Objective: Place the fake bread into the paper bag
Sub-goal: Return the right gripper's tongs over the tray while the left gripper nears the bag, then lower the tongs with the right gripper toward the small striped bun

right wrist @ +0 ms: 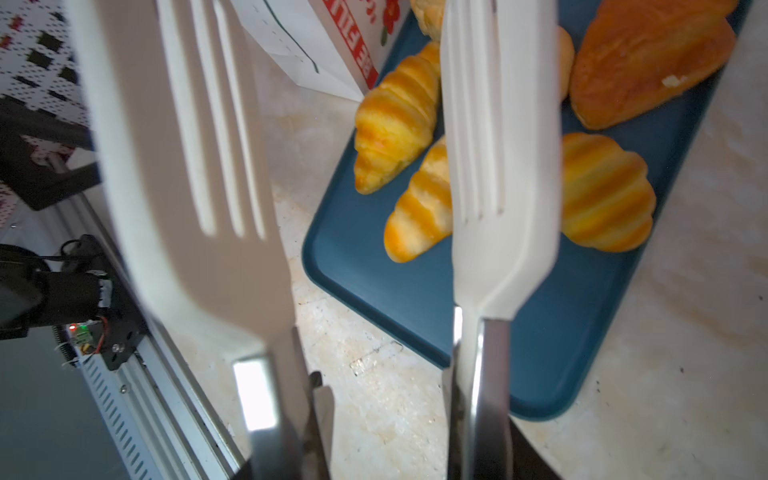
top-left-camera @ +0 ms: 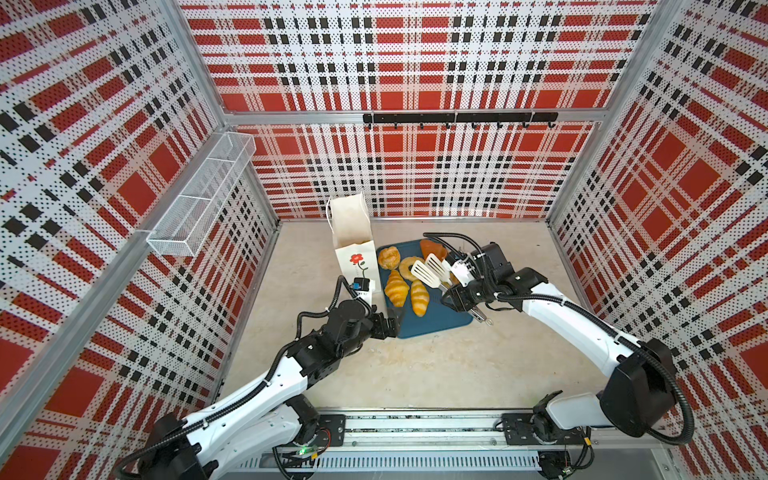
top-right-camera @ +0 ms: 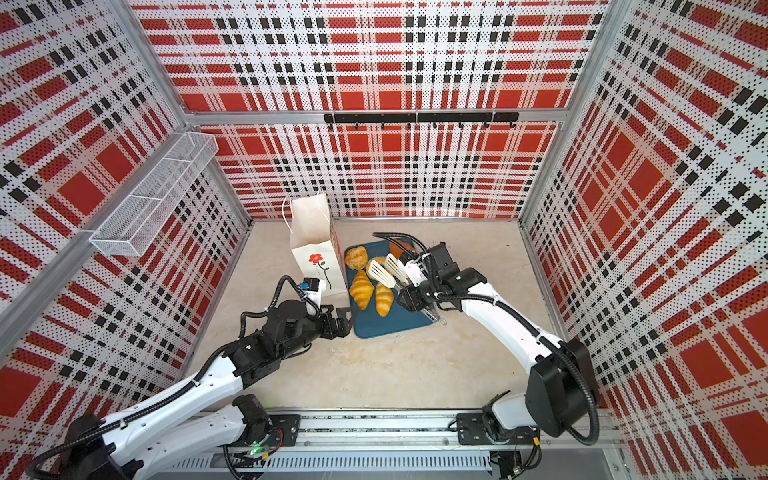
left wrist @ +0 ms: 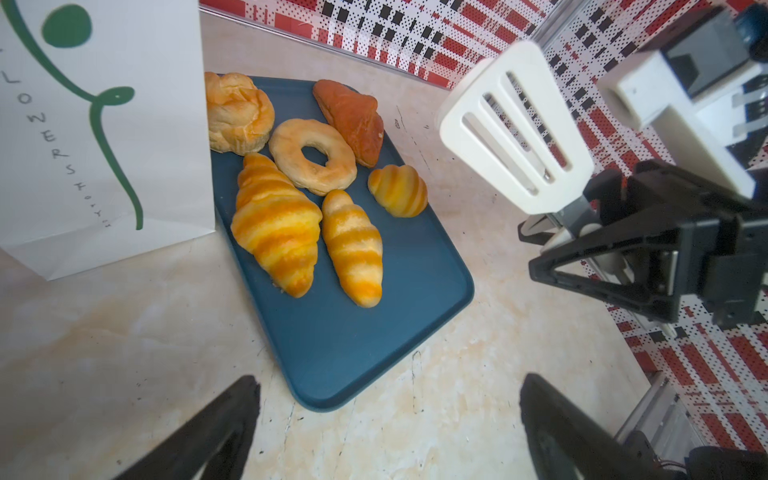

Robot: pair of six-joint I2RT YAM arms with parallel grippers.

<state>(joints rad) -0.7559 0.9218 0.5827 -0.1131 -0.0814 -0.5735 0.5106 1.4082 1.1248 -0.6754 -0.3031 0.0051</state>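
Observation:
Several pieces of fake bread lie on a blue tray (top-left-camera: pixel 440 320): a large croissant (left wrist: pixel 276 224), a slimmer croissant (left wrist: pixel 353 245), a small roll (left wrist: pixel 399 190), a ring doughnut (left wrist: pixel 312 156), a bun (left wrist: pixel 237 112) and a darker piece (left wrist: pixel 353 118). The white paper bag (top-left-camera: pixel 353 249) with the red flower stands upright and open-topped at the tray's left edge. My right gripper (top-left-camera: pixel 463 297) is shut on the handles of tongs (top-left-camera: pixel 424 272), whose white slotted heads (right wrist: pixel 498 145) stand apart above the tray, holding nothing. My left gripper (left wrist: pixel 388 415) is open over the table at the tray's near corner.
A wire basket (top-left-camera: pixel 199 195) hangs on the left wall and a black hook rail (top-left-camera: pixel 457 118) on the back wall. Bare beige table (top-left-camera: pixel 415 374) stretches in front of the tray. The arms' base rail (top-left-camera: pixel 415 432) runs along the front edge.

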